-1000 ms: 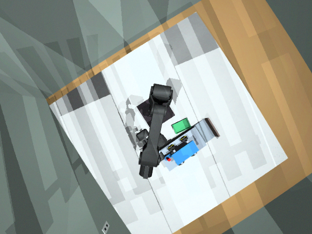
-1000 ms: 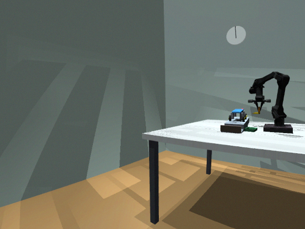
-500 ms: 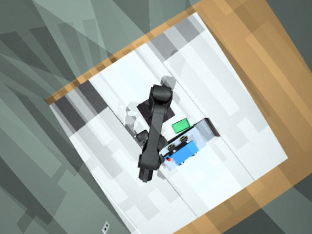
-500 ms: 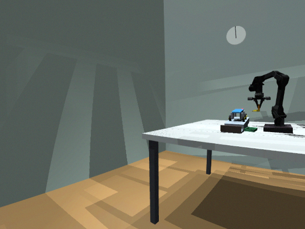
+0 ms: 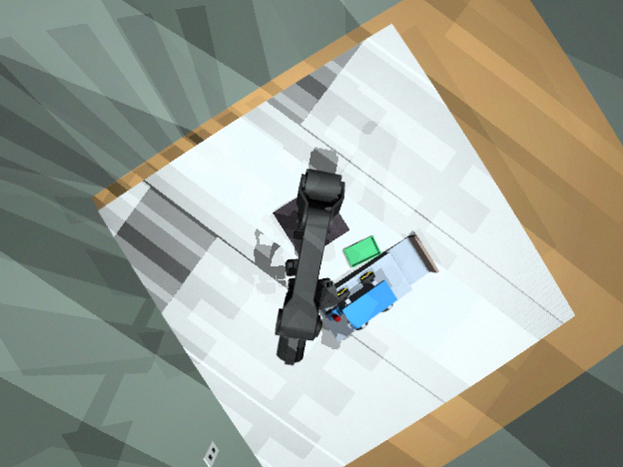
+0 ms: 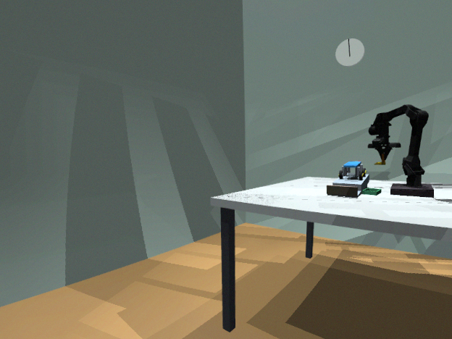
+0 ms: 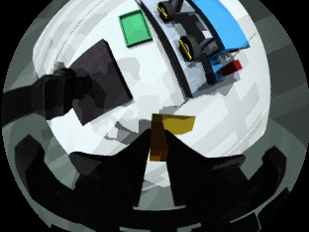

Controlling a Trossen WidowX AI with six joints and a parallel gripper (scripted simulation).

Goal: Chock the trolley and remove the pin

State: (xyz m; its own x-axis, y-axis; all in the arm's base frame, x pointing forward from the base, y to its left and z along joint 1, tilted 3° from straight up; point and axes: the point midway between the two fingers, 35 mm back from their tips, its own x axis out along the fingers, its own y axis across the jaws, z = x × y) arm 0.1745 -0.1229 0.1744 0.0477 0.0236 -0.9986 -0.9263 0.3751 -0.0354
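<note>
My gripper point(image 6: 382, 158) point(image 7: 156, 132) is shut on the orange handle of the yellow chock point(image 6: 379, 163) point(image 7: 181, 124), which hangs in the air above the table beside the ramp's uphill end. The chock's black base is not distinct. The trolley point(image 5: 369, 304) point(image 6: 352, 164) point(image 7: 223, 22), with a blue top and black-and-yellow wheels, stands on the ramp point(image 5: 409, 255) point(image 7: 199, 88). The red-headed stop pin point(image 5: 336, 317) point(image 7: 232, 67) stands in its blue holder at the trolley's uphill end. The green tray point(image 5: 361, 250) point(image 6: 371, 191) point(image 7: 135, 28) lies beside the ramp; nothing shows in it.
A brown end board point(image 5: 424, 253) point(image 6: 342, 190) closes the ramp's downhill end. The arm's dark base plate point(image 5: 289, 216) point(image 6: 411, 189) point(image 7: 101, 84) lies on the tray's other side. The arm hides part of the table near the ramp's uphill end in the top view.
</note>
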